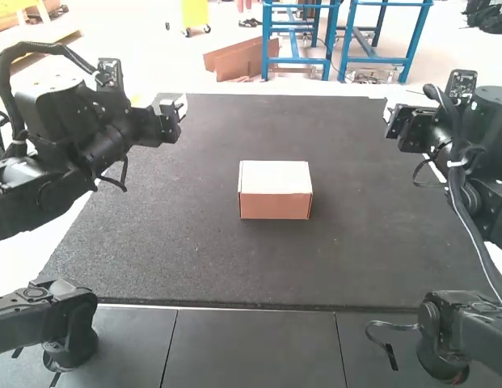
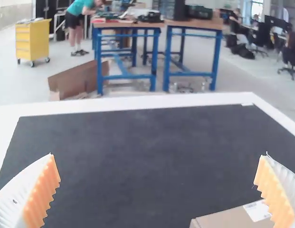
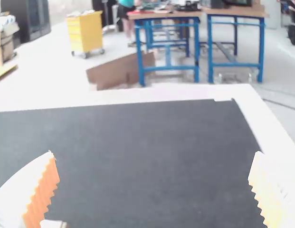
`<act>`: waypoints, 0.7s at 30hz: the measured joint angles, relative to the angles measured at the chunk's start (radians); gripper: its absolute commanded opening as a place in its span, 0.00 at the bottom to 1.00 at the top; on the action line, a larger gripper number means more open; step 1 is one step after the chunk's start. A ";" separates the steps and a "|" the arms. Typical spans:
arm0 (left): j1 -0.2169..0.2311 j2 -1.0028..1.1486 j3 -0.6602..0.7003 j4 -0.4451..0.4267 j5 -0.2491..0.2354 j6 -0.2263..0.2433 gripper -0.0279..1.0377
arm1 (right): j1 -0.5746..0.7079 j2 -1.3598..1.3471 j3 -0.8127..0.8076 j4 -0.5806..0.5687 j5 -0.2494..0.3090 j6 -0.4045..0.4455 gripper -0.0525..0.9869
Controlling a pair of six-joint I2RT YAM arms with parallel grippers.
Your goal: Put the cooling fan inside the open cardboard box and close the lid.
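While the left arm is back at its own side of the table, the left gripper [image 1: 176,113] hangs above the far left part of the black mat [image 1: 153,250], well apart from the cardboard box [image 1: 275,189]. Its white ribbed fingers with orange pads [image 2: 42,194] are spread wide with nothing between them. I judge that it is moving there to leave the box free.

The box sits alone near the middle of the mat, between the two arms and touched by neither. Its lid [image 1: 275,175] lies flat across the top, so the box looks shut. The cooling fan is most likely inside, hidden under that lid; with the flaps down this cannot be checked. If so, both steps of the task look done. From above, whether the lid's front edge is tucked fully in is hard to make out.

Over the far right part of the mat, the right gripper [image 1: 391,123] mirrors the left. It is raised, well apart from the box, with its pads [image 3: 40,194] wide apart and nothing in them. Each wrist camera catches a cut-off corner of the box between its own fingers, which tells nothing of the contents.
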 measured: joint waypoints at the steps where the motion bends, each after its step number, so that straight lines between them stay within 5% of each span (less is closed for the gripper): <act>1: 0.000 -0.023 -0.028 0.007 -0.003 0.000 0.94 | -0.001 -0.019 -0.023 0.011 0.002 -0.004 0.93; 8: 0.000 -0.170 -0.192 0.079 -0.014 0.000 0.94 | -0.014 -0.103 -0.141 0.063 0.005 -0.038 0.93; 21: 0.000 -0.373 -0.385 0.063 -0.014 0.000 0.94 | -0.015 -0.253 -0.350 0.085 -0.003 -0.082 0.93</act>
